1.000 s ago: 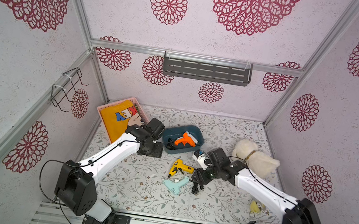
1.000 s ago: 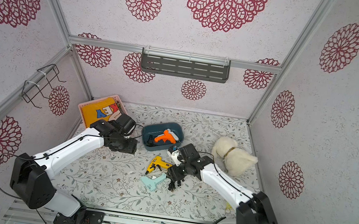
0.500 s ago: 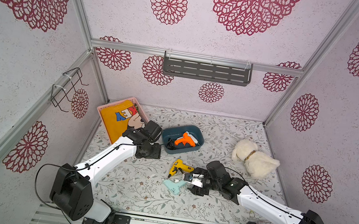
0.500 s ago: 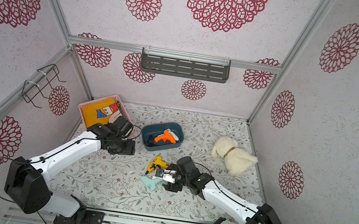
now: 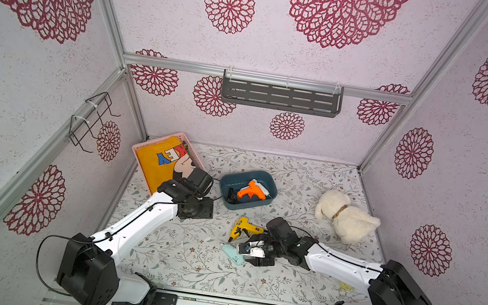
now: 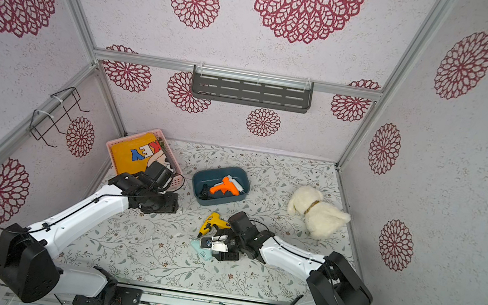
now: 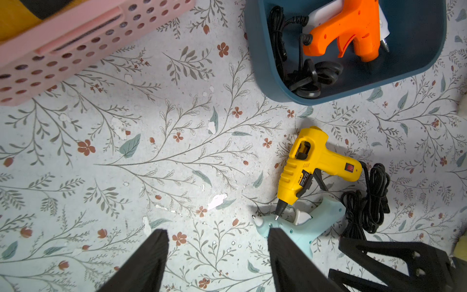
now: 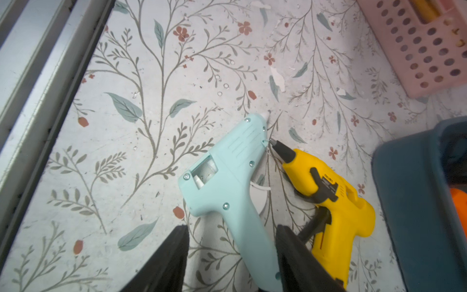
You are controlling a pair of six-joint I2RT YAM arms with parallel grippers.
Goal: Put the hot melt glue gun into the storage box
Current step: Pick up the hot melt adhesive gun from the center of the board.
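Note:
The teal-blue storage box [image 5: 233,180] [image 7: 260,75] holds an orange glue gun [image 5: 250,190] with its black cord. A yellow glue gun [image 5: 241,226] [image 7: 313,161] and a mint glue gun [image 5: 231,253] [image 8: 232,164] lie on the table in front of the box, nozzles nearly touching. My right gripper [image 5: 249,248] [image 8: 232,228] is low over the mint gun, open, its fingers on either side of the handle with a gap on one side. My left gripper [image 5: 199,210] [image 7: 217,237] hovers open and empty left of the box.
A pink lattice basket [image 5: 145,148] with a yellow cloth leans at the back left. A white plush dog [image 5: 344,216] sits at the right. The yellow gun's black cord [image 7: 366,202] is bundled beside it. A grey shelf [image 5: 281,93] hangs on the back wall.
My right arm swung from beside the box toward the front and came down over the mint gun's handle. My left arm drew back a little from the box.

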